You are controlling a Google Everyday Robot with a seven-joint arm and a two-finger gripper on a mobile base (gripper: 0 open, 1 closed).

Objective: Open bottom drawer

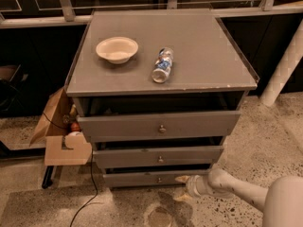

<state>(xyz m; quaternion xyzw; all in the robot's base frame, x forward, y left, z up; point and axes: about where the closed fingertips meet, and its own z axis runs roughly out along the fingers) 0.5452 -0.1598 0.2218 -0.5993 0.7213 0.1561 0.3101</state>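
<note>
Camera view, 1 arm: my tool (182, 188) sits low by the floor, just right of the bottom drawer (137, 179), fingers apart and gripping nothing. Drawer is lowest of 3, knob (159, 179) centred. Bench (213, 65) carries 1 bowl (117, 49) and 1 can (162, 65) lying on its side.

Arm low in the view, gripper spread.

The pale arm (244, 194) comes in from the corner at about 4 o'clock, with its bulky rounded link (285, 203) nearest the edge. It tapers toward 9 o'clock into a thick wrist (202, 186). The gripper (182, 188) sits near 5 o'clock from centre, aimed at 9 o'clock. Its two fingers (182, 178) stand apart, one above the other.
</note>
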